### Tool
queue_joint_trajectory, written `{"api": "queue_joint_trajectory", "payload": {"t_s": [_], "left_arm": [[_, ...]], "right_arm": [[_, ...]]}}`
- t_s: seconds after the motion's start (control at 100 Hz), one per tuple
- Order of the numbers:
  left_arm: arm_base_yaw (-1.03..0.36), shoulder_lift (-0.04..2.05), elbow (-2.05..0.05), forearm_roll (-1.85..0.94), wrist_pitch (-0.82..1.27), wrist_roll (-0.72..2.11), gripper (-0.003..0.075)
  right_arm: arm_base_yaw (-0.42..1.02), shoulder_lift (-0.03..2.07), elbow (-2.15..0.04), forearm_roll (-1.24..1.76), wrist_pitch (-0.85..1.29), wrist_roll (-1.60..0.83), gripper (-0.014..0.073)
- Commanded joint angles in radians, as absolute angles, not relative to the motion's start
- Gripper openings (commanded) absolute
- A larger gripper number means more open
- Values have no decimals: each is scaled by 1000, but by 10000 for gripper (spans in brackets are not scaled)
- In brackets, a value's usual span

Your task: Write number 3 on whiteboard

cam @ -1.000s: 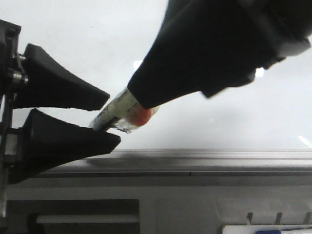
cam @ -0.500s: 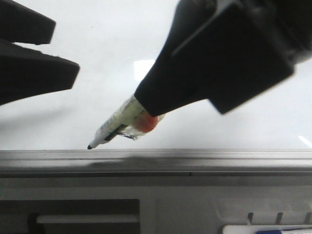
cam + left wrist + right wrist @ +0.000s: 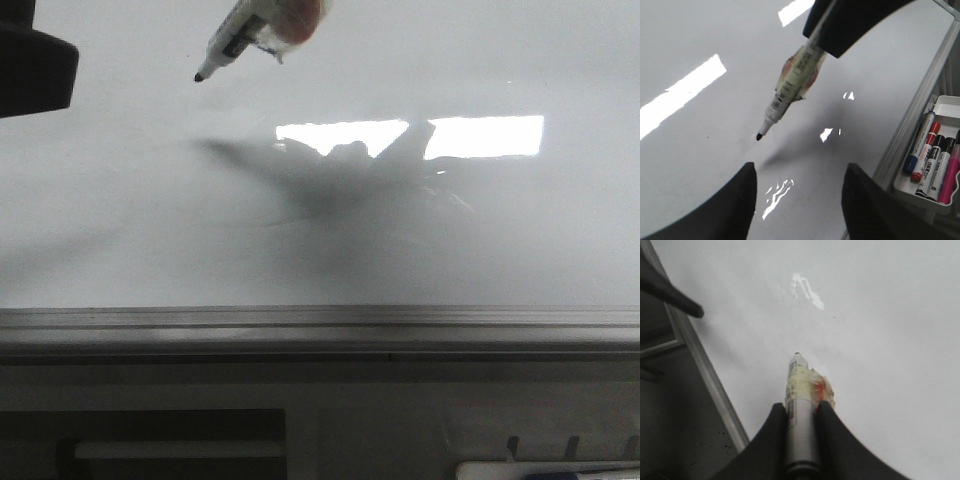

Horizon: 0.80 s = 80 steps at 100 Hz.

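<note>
A marker (image 3: 240, 35) hangs tip-down above the whiteboard (image 3: 320, 230), just beside a dark gripper finger (image 3: 35, 60).

Both hands are plain matte black. In the left wrist view the left hand (image 3: 799, 205) shows two broad, smooth fingers (image 3: 710, 212) with rounded, curving tops and no visible screws, cables or markings. The right hand (image 3: 801, 426) has the same dark finish: two fingers (image 3: 771, 440) that flare wide at the base and taper to narrow, rounded ends. In the front view a blunt black block, probably part of the left hand, sits at the edge.
</note>
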<state>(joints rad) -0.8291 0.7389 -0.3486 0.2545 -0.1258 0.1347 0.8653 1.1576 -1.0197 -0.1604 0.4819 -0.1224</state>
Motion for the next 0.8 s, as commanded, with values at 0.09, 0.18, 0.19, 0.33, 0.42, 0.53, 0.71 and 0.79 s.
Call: {"api": "queue_joint_trajectory", "payload": {"t_s": [0.09,0.18,0.19,0.33,0.42,0.53,0.71,0.79], "left_arm": [[-831,735,-376,238,-188,124,310],[-831,735,-376,238,-188,124,310],[-831,735,-376,238,-188,124,310],[-831,735,-376,237,-188,124,310],[-831,735,-376,237,-188,124,310],[-831,735,-376,237,-188,124,310],[-831,735,-376,237,-188,124,310],[-831,735,-376,237,-188,124,310]], "right_arm": [[832,1192,-1131,-177,464,-117,-61],[825,1217,-1156,-177,462,-117,-61],[825,1220,-1160,-177,462,-117,-61],[821,1250,-1194,-182,460,-117,-61],[808,1268,-1211,-183,462,-117,-61],[781,1281,-1225,-184,466,-117,-61],[739,1259,-1234,-206,516,-117,-57],[729,1244,-1234,-210,564,-117,-39]]}}
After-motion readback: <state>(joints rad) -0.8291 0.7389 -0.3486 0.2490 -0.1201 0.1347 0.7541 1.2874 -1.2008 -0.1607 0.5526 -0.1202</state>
